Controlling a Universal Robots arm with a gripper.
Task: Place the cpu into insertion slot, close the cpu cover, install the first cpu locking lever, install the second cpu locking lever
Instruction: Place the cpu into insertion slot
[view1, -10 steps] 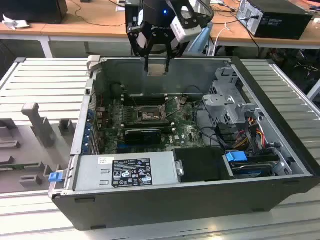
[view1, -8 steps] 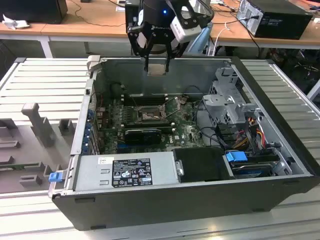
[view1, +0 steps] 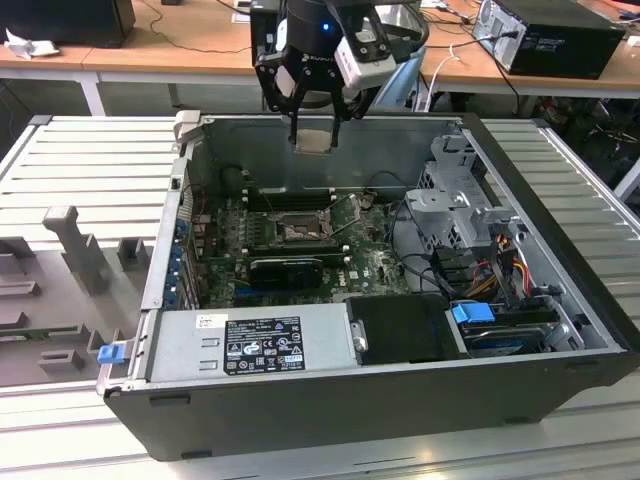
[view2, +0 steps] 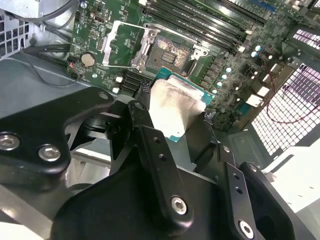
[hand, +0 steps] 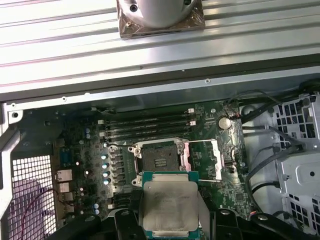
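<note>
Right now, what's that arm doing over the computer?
Gripper, jaws shut on cpu. Held up over the open case; insertion slot empty. cpu cover flipped open; path looks clear.

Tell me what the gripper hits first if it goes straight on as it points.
Probably the open insertion slot: the gripper, shut on the cpu, points down at it with nothing between, though exact alignment is unclear.

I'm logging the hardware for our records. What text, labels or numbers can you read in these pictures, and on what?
Black label on the power supply: print too small to read.
White sticker beside it: unreadable.
Lettering on the end effector: blurred.
The cpu it holds: no legible marking.
</note>
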